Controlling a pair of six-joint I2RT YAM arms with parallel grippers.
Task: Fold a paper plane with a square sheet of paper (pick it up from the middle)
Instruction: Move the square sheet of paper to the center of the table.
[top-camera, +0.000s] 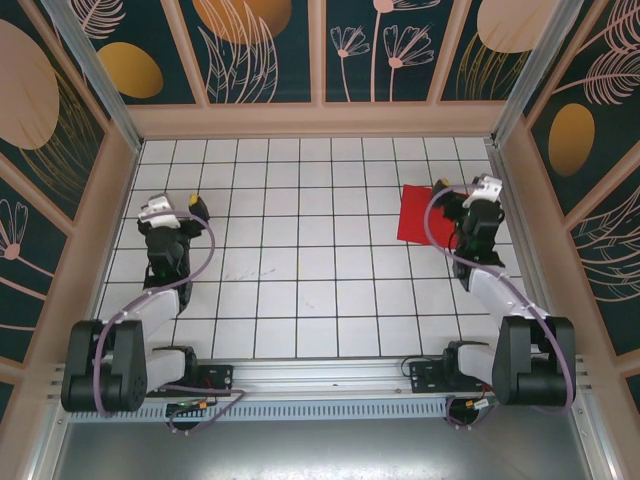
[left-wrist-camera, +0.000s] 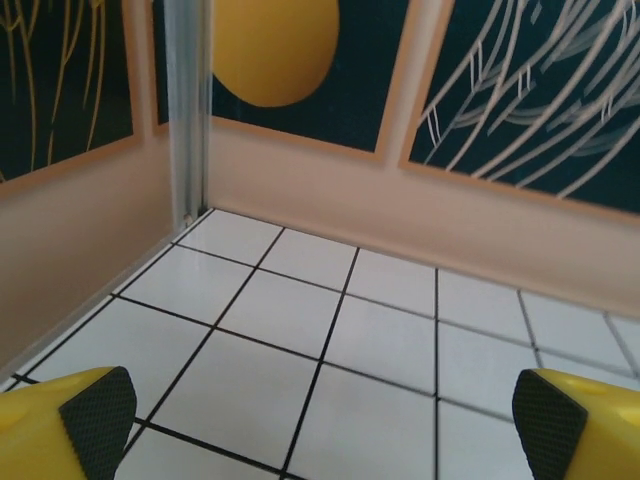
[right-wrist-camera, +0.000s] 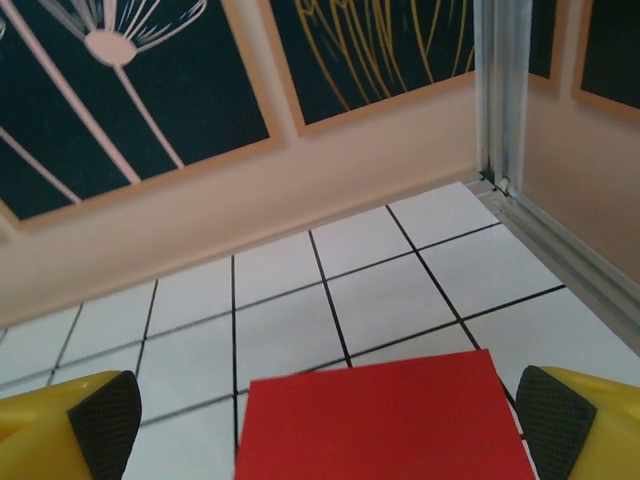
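From the overhead camera I see the red sheet (top-camera: 422, 213) lying flat on the white tiled surface (top-camera: 300, 260). It is on the right side, toward the far wall, and sits slightly skewed to the grid. I can make out no folds in it. Its right edge runs under the right end effector (top-camera: 452, 200), which hangs above it.

In the right wrist camera the right end effector (right-wrist-camera: 325, 425) has its jaws wide apart. The sheet (right-wrist-camera: 380, 420) lies low between the two black pads (right-wrist-camera: 105, 420), with its far edge square across my view. The fingertips do not touch the paper.

The left end effector (top-camera: 190, 210) sits well apart from the sheet, over the left side of the surface near the left wall. In its own wrist camera the left end effector (left-wrist-camera: 320, 425) is likewise spread wide, pads (left-wrist-camera: 98, 420) at either side. Bare tiles (left-wrist-camera: 290, 310) lie ahead, and a metal corner post (left-wrist-camera: 188, 110) stands where the walls meet.
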